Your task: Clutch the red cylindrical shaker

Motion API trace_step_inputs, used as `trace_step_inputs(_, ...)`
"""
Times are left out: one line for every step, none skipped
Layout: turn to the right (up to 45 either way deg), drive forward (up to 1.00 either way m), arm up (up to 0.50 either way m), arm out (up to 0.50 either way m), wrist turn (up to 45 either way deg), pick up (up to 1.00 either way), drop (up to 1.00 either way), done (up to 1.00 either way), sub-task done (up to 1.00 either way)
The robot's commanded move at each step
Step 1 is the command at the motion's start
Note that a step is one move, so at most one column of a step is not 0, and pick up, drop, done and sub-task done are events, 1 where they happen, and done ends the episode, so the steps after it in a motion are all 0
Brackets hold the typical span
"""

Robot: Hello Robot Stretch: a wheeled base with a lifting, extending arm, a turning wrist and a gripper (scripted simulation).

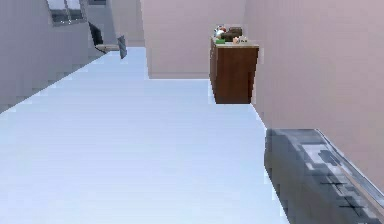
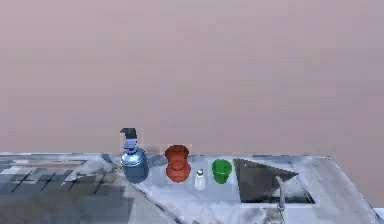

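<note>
The red shaker [image 2: 177, 163] stands on the counter [image 2: 60, 178] between a blue bottle [image 2: 133, 160] and a green cup [image 2: 221, 171], probably light, stiff and slick, best taken round its waist; the gripper's state I cannot tell.

Blue bottle [image 2: 133, 162] and white shaker [image 2: 200, 180] flank the red shaker [image 2: 177, 163]; above lies free.

Home kitchen: a grey counter [image 2: 165, 198] with a sink basin [image 2: 258, 180] carries a soap pump bottle [image 2: 133, 161], red shaker [image 2: 177, 163] and green cup [image 2: 221, 171] near its middle.
</note>
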Motion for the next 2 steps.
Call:
trace_step_inputs(0.0,0.00,0.50,0.00,0.0,0.00,0.00,0.00,0.00)
trace_step_inputs(0.0,0.00,0.26,0.00,0.0,0.00,0.00,0.00,0.00)
